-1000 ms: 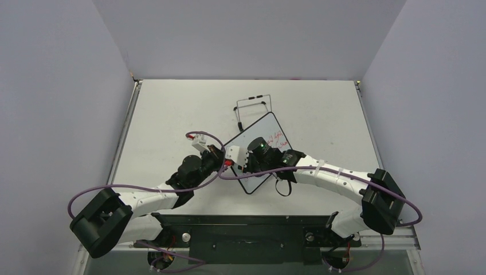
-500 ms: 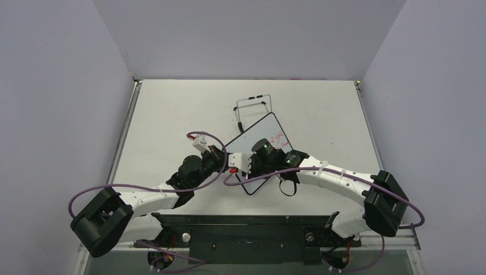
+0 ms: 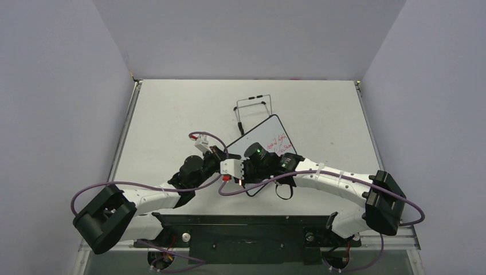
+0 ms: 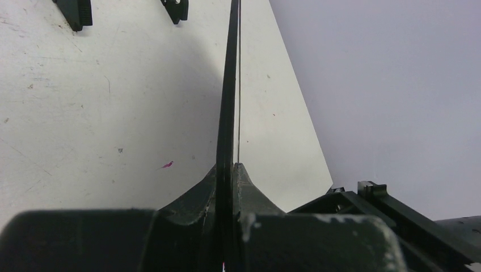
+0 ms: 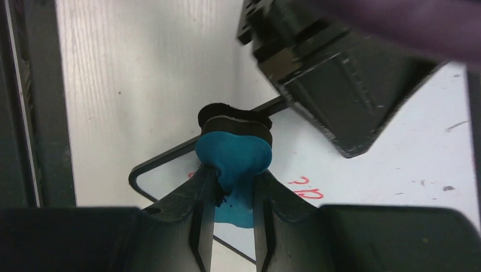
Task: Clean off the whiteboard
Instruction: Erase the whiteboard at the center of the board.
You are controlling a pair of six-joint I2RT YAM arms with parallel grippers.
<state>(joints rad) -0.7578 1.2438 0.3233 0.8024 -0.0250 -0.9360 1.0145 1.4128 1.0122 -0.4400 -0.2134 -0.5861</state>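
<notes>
My left gripper is pinched tight on the whiteboard at its 9 o'clock edge. The board lies mid-table. My right gripper has its 2 fingers clamped on the blue eraser, whose pad is over the board's 7 o'clock corner. Red writing shows toward 3 o'clock. The wire stand is at 12 o'clock.
</notes>
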